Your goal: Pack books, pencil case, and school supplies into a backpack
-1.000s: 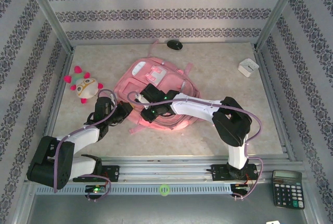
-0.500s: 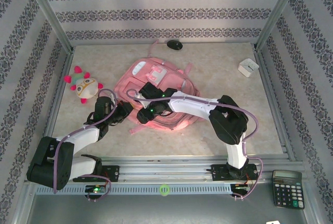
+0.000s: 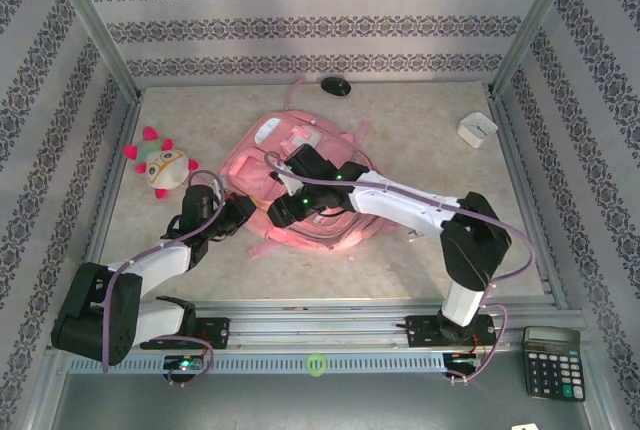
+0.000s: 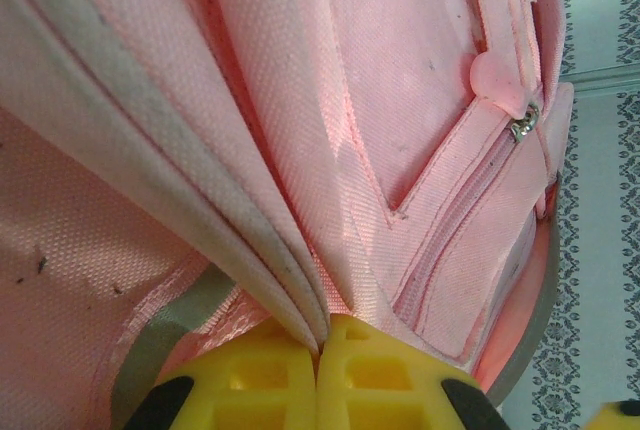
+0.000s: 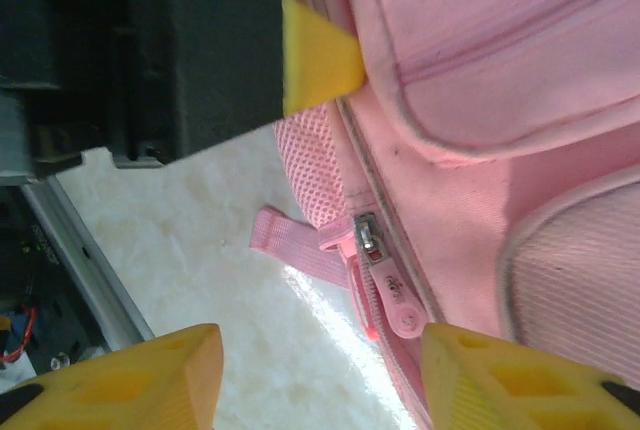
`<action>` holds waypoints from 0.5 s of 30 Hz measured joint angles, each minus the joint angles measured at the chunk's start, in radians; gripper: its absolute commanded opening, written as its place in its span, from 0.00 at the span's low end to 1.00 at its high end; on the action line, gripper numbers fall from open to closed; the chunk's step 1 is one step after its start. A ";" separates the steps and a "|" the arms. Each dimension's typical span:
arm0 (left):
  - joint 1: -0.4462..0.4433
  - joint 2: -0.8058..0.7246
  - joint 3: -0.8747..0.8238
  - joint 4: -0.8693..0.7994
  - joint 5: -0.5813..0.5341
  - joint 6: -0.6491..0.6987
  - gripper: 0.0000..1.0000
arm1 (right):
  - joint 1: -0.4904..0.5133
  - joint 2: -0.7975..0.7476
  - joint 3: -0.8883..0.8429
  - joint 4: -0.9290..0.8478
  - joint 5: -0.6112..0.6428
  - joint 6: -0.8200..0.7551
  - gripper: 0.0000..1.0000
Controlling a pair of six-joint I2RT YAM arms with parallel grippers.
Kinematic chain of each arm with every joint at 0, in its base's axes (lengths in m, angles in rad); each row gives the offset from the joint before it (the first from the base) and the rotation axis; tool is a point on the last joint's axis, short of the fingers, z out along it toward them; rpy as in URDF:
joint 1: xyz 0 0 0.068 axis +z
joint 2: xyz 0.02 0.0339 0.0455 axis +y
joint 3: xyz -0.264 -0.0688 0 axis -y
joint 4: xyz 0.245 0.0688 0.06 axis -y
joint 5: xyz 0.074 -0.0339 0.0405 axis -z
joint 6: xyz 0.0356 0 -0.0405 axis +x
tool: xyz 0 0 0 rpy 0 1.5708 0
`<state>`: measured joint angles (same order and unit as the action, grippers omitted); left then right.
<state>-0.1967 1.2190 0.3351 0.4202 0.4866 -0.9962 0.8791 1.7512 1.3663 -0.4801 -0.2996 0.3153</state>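
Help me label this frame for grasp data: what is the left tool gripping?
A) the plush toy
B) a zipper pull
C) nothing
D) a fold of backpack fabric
D: in the left wrist view the left tool is shut on a fold of the backpack, with pink fabric pinched between its tips.

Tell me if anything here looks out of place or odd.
Fabric of the backpack is bunched into tight folds where the left gripper pinches it. The calculator lies off the table, past the front rail, near right.
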 measured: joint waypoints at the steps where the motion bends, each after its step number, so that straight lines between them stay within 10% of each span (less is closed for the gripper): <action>1: 0.000 0.000 0.000 0.000 0.000 0.000 0.05 | 0.001 -0.004 0.006 -0.005 0.018 -0.002 0.56; 15: 0.000 -0.001 0.000 0.000 0.002 0.000 0.05 | 0.027 0.245 0.196 -0.133 0.100 -0.079 0.56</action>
<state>-0.1967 1.2182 0.3351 0.4198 0.4889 -0.9962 0.9062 1.9965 1.5627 -0.6128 -0.1993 0.2359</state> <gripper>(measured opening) 0.049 0.578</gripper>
